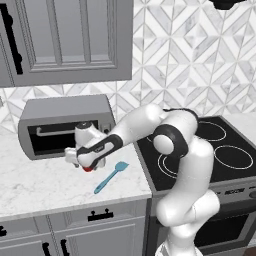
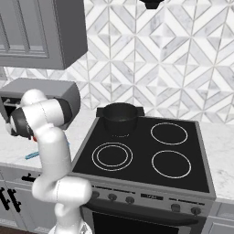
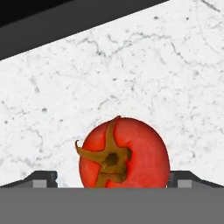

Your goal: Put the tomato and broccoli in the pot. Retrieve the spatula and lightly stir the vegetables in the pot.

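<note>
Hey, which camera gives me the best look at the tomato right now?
The hand view: the tomato sits large and close, between the pincer tips, with its stem plain to see against the marble counter. The left base view shows a red sliver under the hand. The right base view gives little of it.

pot (image 2: 119, 118) is seen on the rear left burner of the black stove (image 2: 146, 153), upright, handles to either side | spatula (image 2: 32, 155) is glimpsed on the marble counter (image 2: 13, 153) left of the stove (mostly hidden by the white arm) | microwave (image 2: 55, 98) is set behind on the counter
</note>
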